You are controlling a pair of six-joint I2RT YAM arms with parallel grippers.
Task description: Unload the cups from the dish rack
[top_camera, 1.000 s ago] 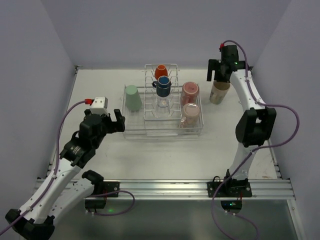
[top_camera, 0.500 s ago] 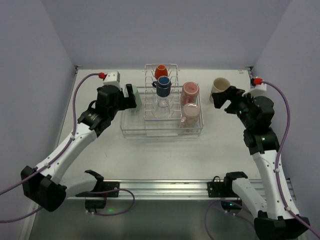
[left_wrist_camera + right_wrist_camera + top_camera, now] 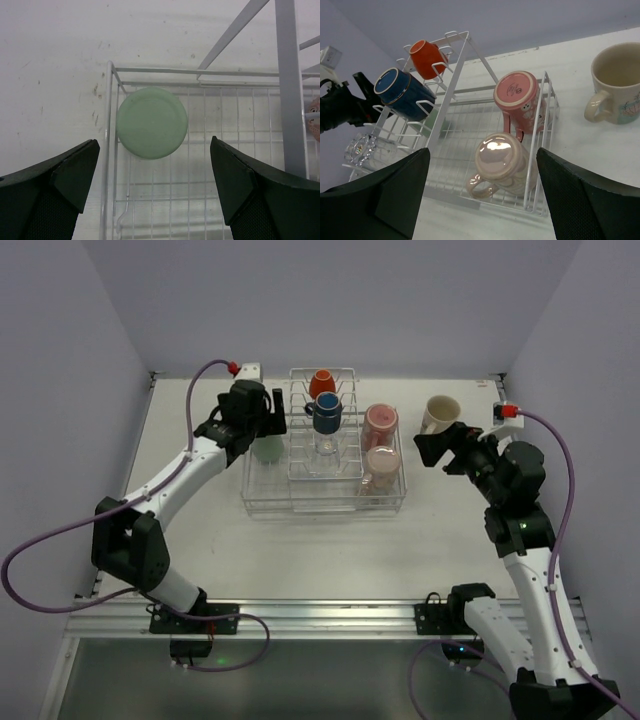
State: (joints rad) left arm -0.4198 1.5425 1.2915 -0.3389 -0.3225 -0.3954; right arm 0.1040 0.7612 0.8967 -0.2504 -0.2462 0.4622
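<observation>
Toward the worktop's far edge, my left pincer (image 3: 153, 146) hangs open over the green cup (image 3: 151, 122) in the left end of the rack (image 3: 108, 150); descending off-centre, I'd snag the wire; right pincer (image 3: 482, 152) open, empty.

Robot lab work cell, bare lavender walls (image 3: 350, 300), white table (image 3: 320, 550), aluminium mounting rail (image 3: 330, 618)

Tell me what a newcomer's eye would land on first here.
The white wire dish rack in the middle of the table draws the eye, with an orange mug and a dark-blue mug on its tines and two pink cups on its right side. The left gripper hangs open over a mint-green tumbler at the rack's left end. A cream mug stands upright on the table, right of the rack.
</observation>
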